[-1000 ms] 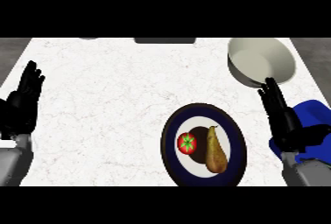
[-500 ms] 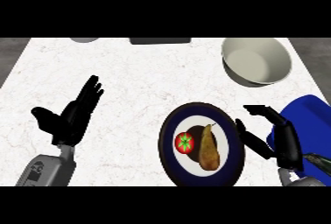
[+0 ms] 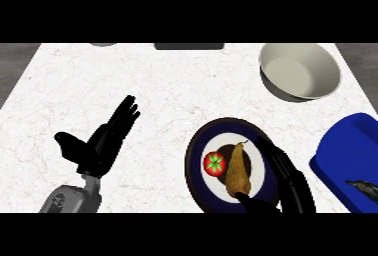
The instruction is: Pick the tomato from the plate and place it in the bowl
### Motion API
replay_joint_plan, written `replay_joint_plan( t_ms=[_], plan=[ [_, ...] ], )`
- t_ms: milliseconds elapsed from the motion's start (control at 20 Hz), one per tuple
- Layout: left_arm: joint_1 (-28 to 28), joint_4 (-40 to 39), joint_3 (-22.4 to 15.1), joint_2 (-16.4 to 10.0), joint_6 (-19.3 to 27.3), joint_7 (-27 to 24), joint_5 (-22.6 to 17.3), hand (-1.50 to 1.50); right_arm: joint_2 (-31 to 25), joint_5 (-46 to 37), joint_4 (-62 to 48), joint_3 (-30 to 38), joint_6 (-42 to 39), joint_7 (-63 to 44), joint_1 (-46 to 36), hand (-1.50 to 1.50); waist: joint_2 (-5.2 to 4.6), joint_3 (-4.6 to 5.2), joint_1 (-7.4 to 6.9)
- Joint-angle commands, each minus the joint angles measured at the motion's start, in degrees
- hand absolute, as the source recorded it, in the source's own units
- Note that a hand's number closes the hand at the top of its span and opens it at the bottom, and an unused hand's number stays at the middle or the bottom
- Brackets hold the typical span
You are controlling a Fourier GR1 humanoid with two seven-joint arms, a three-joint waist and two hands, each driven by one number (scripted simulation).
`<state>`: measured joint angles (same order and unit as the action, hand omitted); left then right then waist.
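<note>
Head view: my right hand (image 3: 289, 176) is hovering open, thumb apart, over the blue-rimmed round plate's (image 3: 194, 155) right edge, lining up on the brown pear lying there beside a small red tomato. My left hand (image 3: 103, 142) is resting open at left. The cream round bowl (image 3: 299, 72) is waiting well apart.

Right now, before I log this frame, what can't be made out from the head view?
All in the head view:
- Right rim of the plate: covered by the right hand.
- Blue object: cut off by the right edge, shape unknown.
- Dark item on it: cut by the same edge, too small to name.
- Dark slab at the counter's far edge: cut off at the top.
</note>
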<state>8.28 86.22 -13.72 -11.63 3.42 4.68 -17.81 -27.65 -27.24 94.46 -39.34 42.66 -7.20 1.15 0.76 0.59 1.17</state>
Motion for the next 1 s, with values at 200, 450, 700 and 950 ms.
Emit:
replay_joint_plan(
  t_ms=[200, 450, 700, 950],
  plan=[
    [-0.88, 1.42, 0.28, -0.66, -0.77, 0.82, -0.7, 0.0, -2.72, -17.23, 4.97, -0.91, -14.47, -29.12, -2.85, -1.5, 0.15, 0.29, -0.17],
    [1.03, -0.47, 0.17, 0.75, -0.35, 0.85, -0.52, 0.0, 4.24, -21.57, 9.54, -5.1, -30.88, -48.13, -8.51, -1.5, -0.43, 0.09, -0.75],
    [-1.05, 2.44, -1.58, 1.03, -0.83, 1.76, -0.22, 0.0, 15.31, -22.0, 11.92, -6.2, -45.99, -67.19, -15.82, -1.5, -0.47, -0.32, -1.87],
    [-1.9, 2.55, -0.32, 0.17, -2.28, 0.26, -0.68, 0.0, 22.02, -22.71, 5.14, -2.98, -52.05, -72.91, -19.33, -1.5, -0.58, -0.45, -1.92]
  ],
)
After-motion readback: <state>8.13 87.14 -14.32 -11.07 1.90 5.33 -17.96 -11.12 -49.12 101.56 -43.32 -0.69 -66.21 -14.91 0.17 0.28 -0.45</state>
